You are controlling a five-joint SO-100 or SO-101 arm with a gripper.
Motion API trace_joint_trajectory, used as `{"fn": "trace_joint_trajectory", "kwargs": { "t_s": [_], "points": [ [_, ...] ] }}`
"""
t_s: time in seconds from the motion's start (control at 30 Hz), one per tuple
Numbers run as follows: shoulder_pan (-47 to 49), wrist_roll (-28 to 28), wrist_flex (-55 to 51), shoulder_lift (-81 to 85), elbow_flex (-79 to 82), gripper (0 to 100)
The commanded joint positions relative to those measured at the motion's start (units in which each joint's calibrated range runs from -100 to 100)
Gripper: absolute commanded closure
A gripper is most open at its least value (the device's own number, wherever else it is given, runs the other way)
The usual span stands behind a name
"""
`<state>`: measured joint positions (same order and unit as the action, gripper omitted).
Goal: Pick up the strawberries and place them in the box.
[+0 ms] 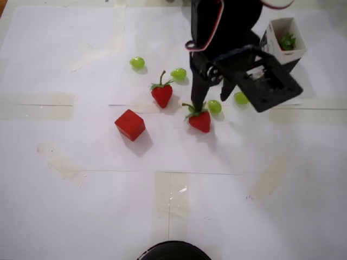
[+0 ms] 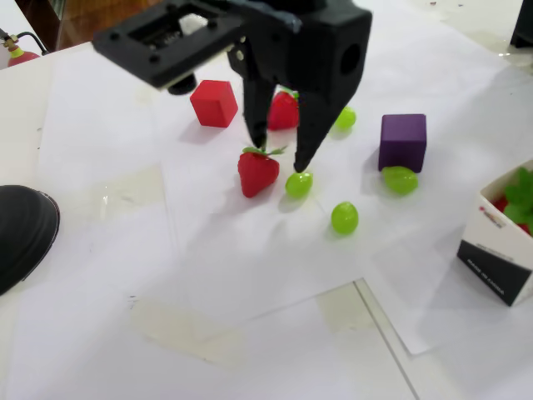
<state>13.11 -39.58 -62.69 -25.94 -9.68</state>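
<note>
Two red strawberries lie on the white paper. One (image 1: 200,121) (image 2: 258,172) is right under my gripper; the other (image 1: 162,93) (image 2: 283,111) lies beyond it, nearer the red cube. A third strawberry (image 1: 287,41) (image 2: 510,200) lies inside the box (image 1: 277,47) (image 2: 498,257), its green leaves showing. My black gripper (image 1: 211,99) (image 2: 281,153) is open and empty. One fingertip sits at the near strawberry's leafy top, and the other is over a green grape (image 1: 214,106) (image 2: 299,183) beside it.
A red cube (image 1: 130,124) (image 2: 214,102) and a purple cube (image 2: 403,142) stand on the paper; the arm hides the purple cube from overhead. More green grapes (image 1: 137,63) (image 2: 344,217) (image 2: 400,179) lie scattered. A black round object (image 1: 173,252) (image 2: 21,233) sits at the table edge.
</note>
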Motion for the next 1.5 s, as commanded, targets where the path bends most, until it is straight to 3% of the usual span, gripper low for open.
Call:
{"fn": "trace_joint_trajectory", "kwargs": {
  "t_s": [0.0, 0.27, 0.6, 0.83, 1.1, 1.47],
  "points": [
    [-0.2, 1.1, 2.0, 5.7, 0.2, 65],
    [-1.2, 1.3, 4.8, 4.4, 2.7, 65],
    [-1.2, 3.1, 18.5, 3.2, 9.7, 65],
    [-1.0, 3.2, 17.5, 3.3, 9.9, 64],
    [-1.0, 2.1, 8.5, 3.2, 6.3, 63],
    [-1.3, 2.3, 10.0, 3.2, 6.7, 68]
  ]
}}
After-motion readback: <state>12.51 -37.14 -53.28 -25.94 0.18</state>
